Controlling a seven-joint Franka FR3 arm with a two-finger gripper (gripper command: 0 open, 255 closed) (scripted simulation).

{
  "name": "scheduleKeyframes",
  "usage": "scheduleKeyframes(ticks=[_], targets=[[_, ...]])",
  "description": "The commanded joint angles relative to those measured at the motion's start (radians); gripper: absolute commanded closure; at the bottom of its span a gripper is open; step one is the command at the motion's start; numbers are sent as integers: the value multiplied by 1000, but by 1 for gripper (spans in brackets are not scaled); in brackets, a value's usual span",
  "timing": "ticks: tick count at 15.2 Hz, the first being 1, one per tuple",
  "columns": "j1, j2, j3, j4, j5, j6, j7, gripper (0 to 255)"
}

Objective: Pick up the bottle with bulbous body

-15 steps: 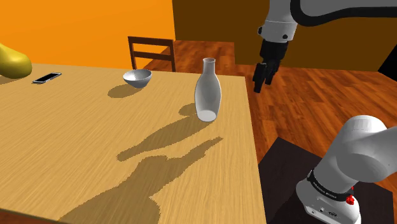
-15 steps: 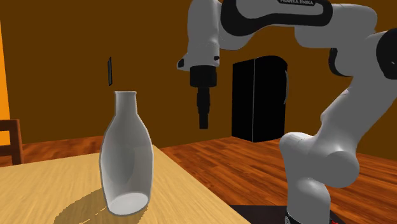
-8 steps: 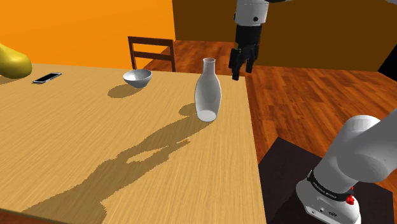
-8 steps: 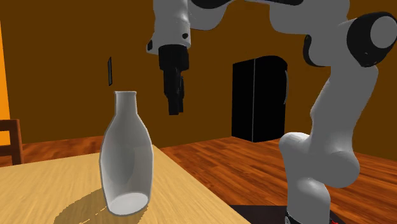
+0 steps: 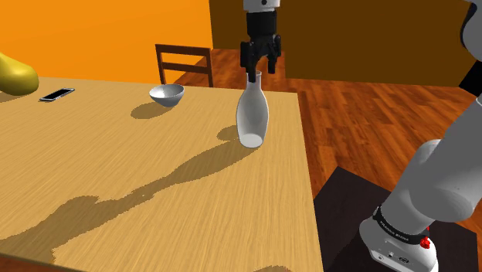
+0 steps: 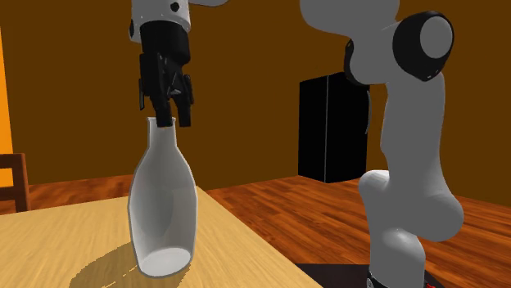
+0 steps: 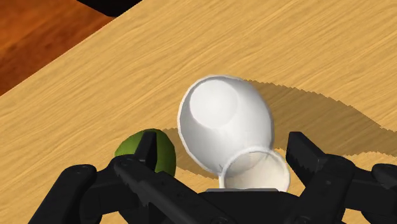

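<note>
The bulbous white bottle stands upright on the wooden table, close to its right edge in the shoulder view. My black gripper hangs straight above the bottle, open, with its fingertips level with the bottle's mouth. In the second exterior view the gripper straddles the rim of the bottle. In the wrist view the bottle lies under the gripper. The bottle's open mouth sits between the left finger and the right finger, and neither touches it.
A white bowl, a dark phone and a yellow object lie farther along the table, with a chair behind. A green round thing sits near the bottle's base. A black cabinet stands by the wall.
The gripper has swung from over the floor beyond the table's edge to the shoulder view's left, ending directly above the bottle's mouth. The bottle has not moved.
</note>
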Motion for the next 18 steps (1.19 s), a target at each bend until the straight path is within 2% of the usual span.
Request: scheduleKeyframes(ticks=[1, 2, 3, 10, 12, 13, 18], targets=[[12, 113, 17, 175, -20, -78, 30, 0], [22, 173, 26, 265, -32, -116, 46, 0], [25, 187, 27, 287, -35, -125, 49, 0], [19, 130, 22, 106, -25, 0, 38, 0], [19, 130, 22, 106, -25, 0, 38, 0], [20, 131, 22, 107, -25, 0, 39, 255], [20, 132, 22, 108, -25, 0, 39, 255]])
